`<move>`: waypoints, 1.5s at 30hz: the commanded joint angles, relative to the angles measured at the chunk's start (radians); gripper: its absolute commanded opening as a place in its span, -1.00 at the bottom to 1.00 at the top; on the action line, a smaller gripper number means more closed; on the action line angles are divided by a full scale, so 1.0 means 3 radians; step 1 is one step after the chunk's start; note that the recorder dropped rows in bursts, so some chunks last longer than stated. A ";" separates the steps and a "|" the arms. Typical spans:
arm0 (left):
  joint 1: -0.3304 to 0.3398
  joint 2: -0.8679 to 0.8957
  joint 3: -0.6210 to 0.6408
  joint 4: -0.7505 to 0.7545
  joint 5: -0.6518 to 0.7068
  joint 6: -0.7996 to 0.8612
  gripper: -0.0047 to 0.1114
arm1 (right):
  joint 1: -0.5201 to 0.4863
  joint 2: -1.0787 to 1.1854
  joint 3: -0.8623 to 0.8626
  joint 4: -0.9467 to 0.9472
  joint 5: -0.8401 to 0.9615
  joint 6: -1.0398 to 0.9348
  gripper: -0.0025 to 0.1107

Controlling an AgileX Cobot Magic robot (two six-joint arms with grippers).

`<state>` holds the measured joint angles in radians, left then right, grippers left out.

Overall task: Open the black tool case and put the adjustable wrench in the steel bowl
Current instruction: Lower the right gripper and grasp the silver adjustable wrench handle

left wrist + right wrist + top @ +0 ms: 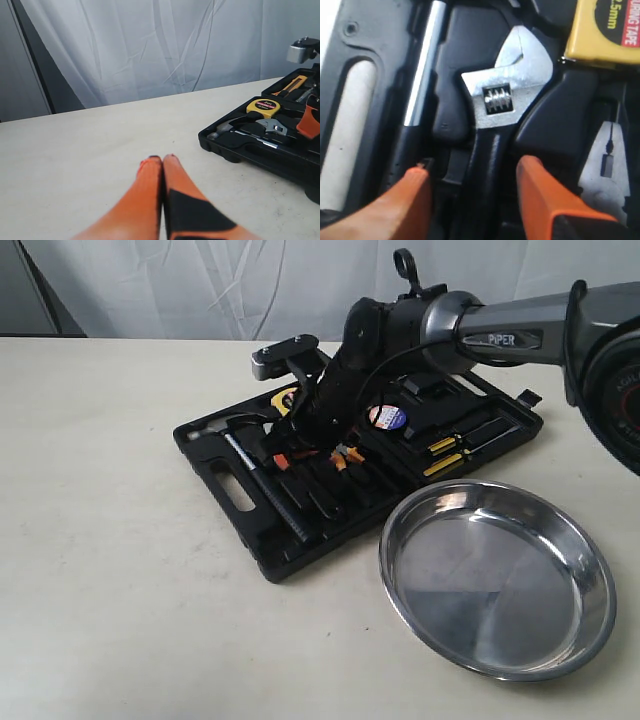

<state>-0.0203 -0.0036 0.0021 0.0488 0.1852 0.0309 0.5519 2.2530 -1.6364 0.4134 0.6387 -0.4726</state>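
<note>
The black tool case (pixel 225 485) lies open on the table, its tools in moulded slots. The adjustable wrench (pixel 507 90) rests in its slot, silver head by the tape measure, black handle running back between my right gripper's fingers. My right gripper (pixel 472 169) is open and lowered into the case, one orange finger on each side of the handle, apart from it. In the exterior view the right arm (pixel 340 380) hides the wrench's head. The steel bowl (pixel 490 575) sits empty just right of the case. My left gripper (pixel 162 159) is shut on nothing above bare table, left of the case (pixel 235 150).
A black-handled hammer (pixel 262 485) lies beside the wrench slot. A yellow tape measure (pixel 263 106), pliers (pixel 607 165) and yellow-tipped screwdrivers (pixel 445 455) also fill the case. The open lid half (pixel 500 425) lies flat behind. A white curtain hangs at the back.
</note>
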 commanded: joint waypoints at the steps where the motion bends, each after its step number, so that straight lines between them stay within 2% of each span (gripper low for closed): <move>1: -0.0004 0.0012 -0.0007 -0.0005 -0.0017 -0.0003 -0.91 | -0.0010 0.0118 -0.0018 -0.0094 -0.0147 0.0004 -0.12; 7: -0.0004 0.0012 -0.0007 -0.0005 -0.0017 -0.0003 -0.91 | -0.0010 0.0269 -0.0018 -0.0101 -0.0177 0.0004 -0.12; 9: -0.0004 0.0012 -0.0007 -0.0005 -0.0017 -0.0003 -0.91 | -0.0010 0.0311 -0.0018 -0.0101 -0.0162 0.0004 -0.20; 11: -0.0004 0.0012 -0.0007 -0.0005 -0.0017 -0.0003 -0.91 | -0.0010 0.0347 -0.0018 -0.0103 -0.0107 0.0004 -0.47; 13: -0.0004 0.0012 -0.0007 -0.0005 -0.0017 -0.0003 -0.91 | -0.0010 0.0355 -0.0018 -0.0118 -0.0059 0.0004 -0.85; 14: -0.0004 0.0012 -0.0007 -0.0005 -0.0017 -0.0003 -0.91 | -0.0010 0.0355 -0.0018 -0.0118 -0.0044 0.0015 -0.96; 29: -0.0004 0.0012 -0.0007 -0.0005 -0.0011 -0.0003 -0.91 | -0.0010 -0.0302 -0.0018 -0.0125 0.0085 0.0008 -0.96; 40: -0.0004 0.0012 -0.0007 -0.0005 -0.0020 -0.0003 -0.91 | -0.0010 -0.0380 -0.0018 -0.0076 0.0449 0.0008 -0.96; 45: -0.0004 0.0012 -0.0007 -0.0005 -0.0020 -0.0003 -0.91 | -0.0010 -0.0570 -0.0012 -0.0247 0.0750 0.0091 -0.97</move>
<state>-0.0203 -0.0036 0.0021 0.0488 0.1852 0.0309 0.5519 2.1368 -1.6362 0.3665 0.8115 -0.4619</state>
